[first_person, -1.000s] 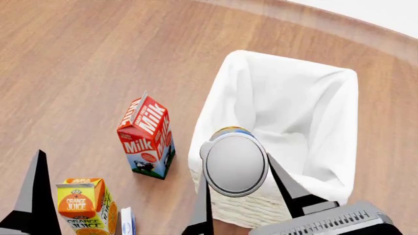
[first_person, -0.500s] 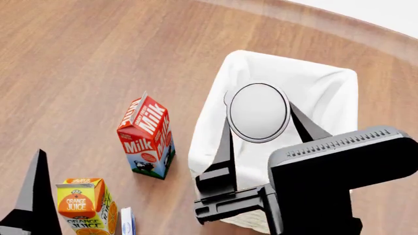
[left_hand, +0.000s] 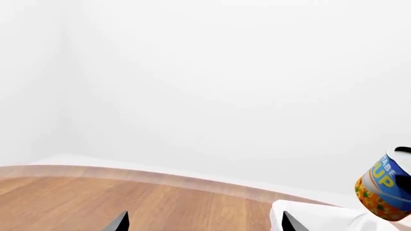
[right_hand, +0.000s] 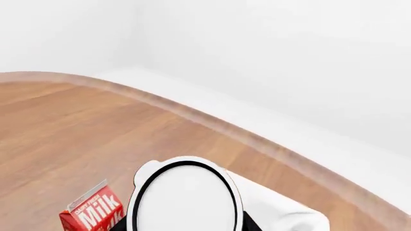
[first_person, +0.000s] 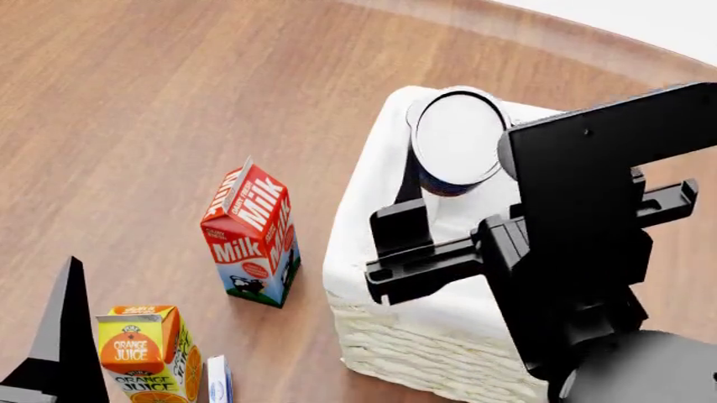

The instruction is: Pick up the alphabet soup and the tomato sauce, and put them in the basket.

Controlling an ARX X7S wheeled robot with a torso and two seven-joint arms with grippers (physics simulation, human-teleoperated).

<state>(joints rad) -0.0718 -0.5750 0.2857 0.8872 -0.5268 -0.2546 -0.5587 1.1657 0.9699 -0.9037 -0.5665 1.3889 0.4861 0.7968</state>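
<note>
Setting: wooden worktop [first_person: 168, 101] against plain white walls.
Basket [first_person: 370, 260]: cream wicker, white liner, right of centre.
Alphabet soup [first_person: 454, 138]: blue-label can clamped in the right end effector [first_person: 454, 180], held above the basket's far rim; not yet released.
Left end effector [first_person: 56, 353]: near left, fingers spread, holding nothing.
Tomato sauce: not visible in any view.
Bystanders: milk carton [first_person: 251, 233] left of basket; orange juice carton [first_person: 146, 353] near left.
Progress: roughly first half nearly done, by my judgement; soup drop pending, sauce pick and placement remain.

Blue-labelled alphabet soup [first_person: 454, 143], cream-white basket [first_person: 421, 344], red milk carton [first_person: 251, 231], brown wood table [first_person: 146, 101].
</note>
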